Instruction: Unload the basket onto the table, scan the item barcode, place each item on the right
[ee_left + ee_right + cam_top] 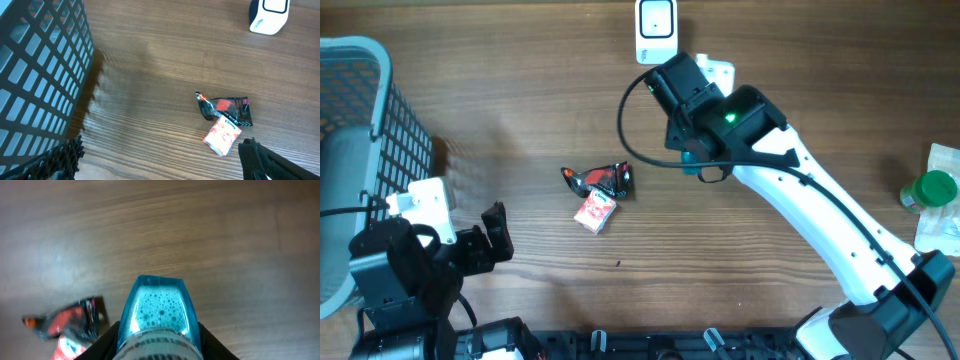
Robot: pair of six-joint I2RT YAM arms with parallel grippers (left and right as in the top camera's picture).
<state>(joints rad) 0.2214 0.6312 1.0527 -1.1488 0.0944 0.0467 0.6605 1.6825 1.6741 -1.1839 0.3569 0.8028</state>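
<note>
My R gripper [159, 349] is clamped on a blue bottle [160, 305], just near-side of the scanner [657, 25]. L gripper [492, 238] jaws are wide apart and empty, near left by the basket [360, 120].

One basket [405, 130], one white scanner [656, 25]. Two snack packs: black packet [605, 180], pink packet [595, 212]. One blue bottle [160, 305], one green-capped bottle [932, 190].

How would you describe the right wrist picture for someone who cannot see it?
The right gripper clamps a translucent blue container with bubbles inside, above a wooden table. A black-and-red packet and a red-and-white packet lie at lower left.
</note>
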